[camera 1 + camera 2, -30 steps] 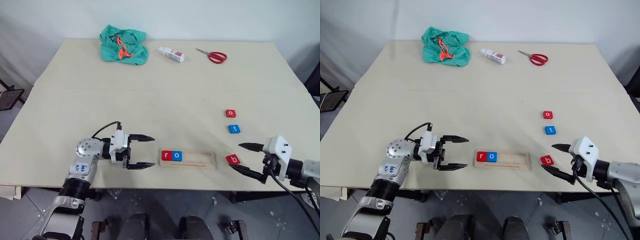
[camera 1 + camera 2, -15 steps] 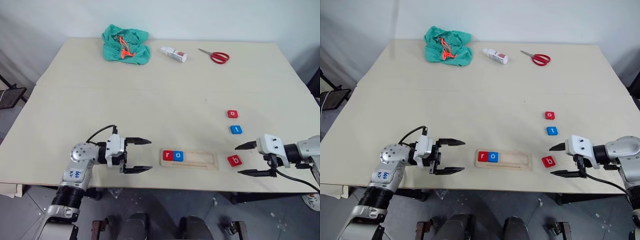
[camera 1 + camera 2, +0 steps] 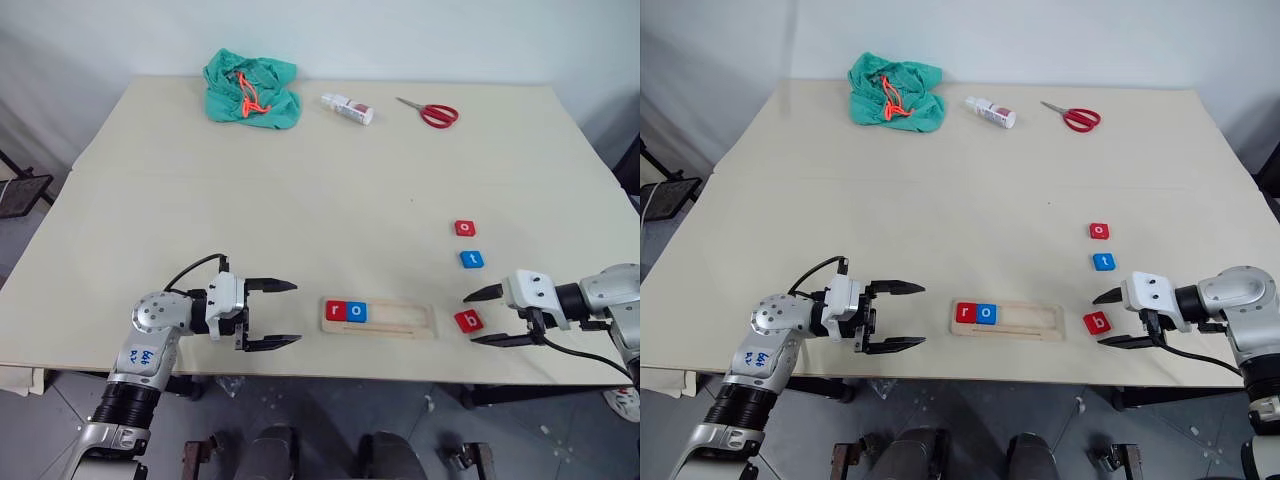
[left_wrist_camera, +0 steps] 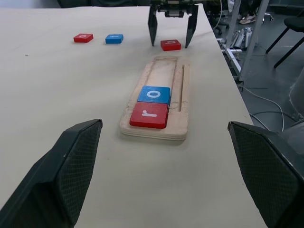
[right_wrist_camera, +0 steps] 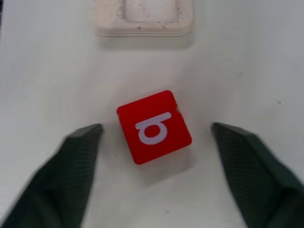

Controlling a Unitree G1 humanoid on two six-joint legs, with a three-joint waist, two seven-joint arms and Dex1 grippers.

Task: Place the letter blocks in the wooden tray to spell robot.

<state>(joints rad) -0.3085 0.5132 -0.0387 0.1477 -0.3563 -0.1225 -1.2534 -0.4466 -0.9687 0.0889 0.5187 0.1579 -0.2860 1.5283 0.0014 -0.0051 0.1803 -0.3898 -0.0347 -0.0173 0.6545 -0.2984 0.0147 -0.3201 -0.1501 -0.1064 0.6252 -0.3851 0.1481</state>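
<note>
The wooden tray (image 3: 400, 320) lies near the table's front edge, with a red r block (image 3: 334, 310) and a blue o block (image 3: 356, 312) at its left end. To its right on the table sits the red b block (image 3: 468, 321). My right gripper (image 3: 470, 320) is open around it, one finger (image 5: 83, 156) on each side, with gaps showing. Beyond them lie the blue t block (image 3: 471, 259) and the red o block (image 3: 465, 228). My left gripper (image 3: 296, 312) stands open and empty, left of the tray and pointing at it.
A green cloth (image 3: 250, 88), a small white bottle (image 3: 346, 107) and red scissors (image 3: 428, 111) lie along the table's far edge. The tray and the b block are close to the front edge.
My right gripper has moved in from the right until it straddles the b block, and its jaws have narrowed. The left gripper has stayed open, about where it was.
</note>
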